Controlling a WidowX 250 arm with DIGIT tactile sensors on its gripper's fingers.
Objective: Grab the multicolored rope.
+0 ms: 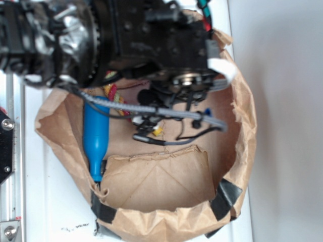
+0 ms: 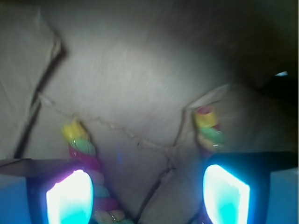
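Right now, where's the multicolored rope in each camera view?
Exterior: the rope peeks out upper left inside the paper bag, beside the blue bottle, mostly hidden under the arm.
Wrist: two rope ends show, lower left and right of centre.
Shared landmark: the bag's creased brown floor.

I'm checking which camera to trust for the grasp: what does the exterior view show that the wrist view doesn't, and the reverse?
Only the exterior view shows the blue plastic bottle, the brown paper bag's rim, the black tape patches and the grey braided cable.

Only the wrist view shows the gripper's glowing fingers spread apart, with two rope ends rising near them.

Both show the multicolored twisted rope and the creased paper floor.
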